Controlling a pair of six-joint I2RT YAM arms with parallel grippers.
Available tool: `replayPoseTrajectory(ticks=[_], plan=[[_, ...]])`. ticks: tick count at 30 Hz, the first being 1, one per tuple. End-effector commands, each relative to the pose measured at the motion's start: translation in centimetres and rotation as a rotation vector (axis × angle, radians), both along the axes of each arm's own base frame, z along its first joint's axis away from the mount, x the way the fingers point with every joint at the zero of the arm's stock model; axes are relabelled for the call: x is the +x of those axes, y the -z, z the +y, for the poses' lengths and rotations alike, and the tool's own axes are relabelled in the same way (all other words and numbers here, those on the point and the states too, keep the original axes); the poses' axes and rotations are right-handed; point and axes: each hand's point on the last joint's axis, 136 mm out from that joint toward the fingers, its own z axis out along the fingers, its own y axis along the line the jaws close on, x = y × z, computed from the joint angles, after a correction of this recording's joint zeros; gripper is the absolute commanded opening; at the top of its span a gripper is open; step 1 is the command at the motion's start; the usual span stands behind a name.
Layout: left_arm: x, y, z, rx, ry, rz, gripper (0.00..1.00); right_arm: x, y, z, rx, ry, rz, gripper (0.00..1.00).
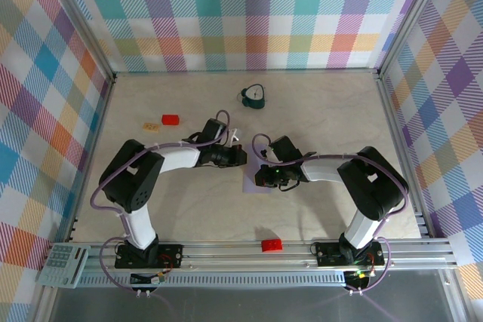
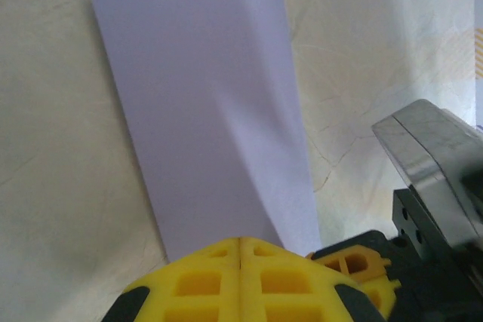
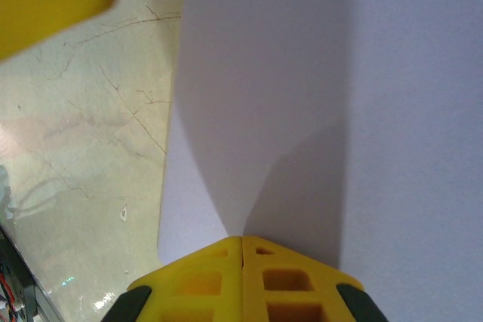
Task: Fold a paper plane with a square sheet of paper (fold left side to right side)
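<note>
The square sheet of paper [image 2: 204, 111] is pale lavender and lies flat on the table as a tall rectangle, with a diagonal shadow edge down its right part. My left gripper [image 2: 240, 243] is shut, its yellow fingertips meeting at the sheet's near edge. My right gripper [image 3: 242, 239] is also shut, tips down on the paper [image 3: 302, 73], which casts a wedge of shadow ahead of them. From above, the left gripper [image 1: 243, 156] and the right gripper [image 1: 260, 177] are apart at the paper [image 1: 251, 184], hiding only part of it. Whether either pinches the sheet I cannot tell.
A dark teal clock-like object [image 1: 255, 96] stands at the back centre. A red block [image 1: 170, 119] and a tan block [image 1: 151, 126] lie at back left. Another red block [image 1: 271, 244] sits by the front rail. A grey keypad [image 1: 64, 264] lies at the front left corner.
</note>
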Motion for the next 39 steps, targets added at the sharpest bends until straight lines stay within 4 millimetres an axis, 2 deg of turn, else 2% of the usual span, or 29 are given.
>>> replayPoseTrajectory(ticks=[1, 7, 11, 17, 21, 25, 28, 33, 39], plan=[[1.0, -0.2, -1.0, -0.002, 0.012, -0.02, 0.0, -2.0, 2.7, -2.2, -0.113, 0.002, 0.099, 0.0], [1.3, 2.2, -0.1, 0.087, -0.01, -0.002, 0.0, -1.8, 2.4, -1.9, -0.097, 0.005, 0.101, 0.0], [0.9, 3.9, 0.6, 0.162, -0.013, 0.023, 0.0, -1.4, 1.3, -1.2, -0.062, 0.01, 0.099, 0.01], [-0.6, 5.5, 1.2, 0.236, 0.012, 0.041, 0.0, 0.6, -3.3, 0.7, 0.058, 0.018, 0.049, 0.11], [-1.2, 5.6, 1.6, 0.235, 0.005, 0.041, 0.0, 1.6, -5.5, -0.6, 0.108, 0.066, 0.023, 0.17], [-1.5, 5.5, 1.6, 0.224, 0.005, 0.04, 0.0, 1.1, -5.3, -3.1, 0.095, 0.1, 0.054, 0.24], [-1.6, 5.3, 1.5, 0.216, 0.001, 0.038, 0.0, 0.1, -4.2, -4.3, 0.059, 0.113, 0.099, 0.3], [-1.8, 5.1, 1.5, 0.217, -0.002, 0.04, 0.0, -1.4, -2.5, -4.8, 0.04, 0.118, 0.174, 0.35], [-2.0, 5.1, 1.5, 0.222, -0.009, 0.042, 0.0, -2.1, -1.2, -4.8, 0.041, 0.127, 0.211, 0.35]])
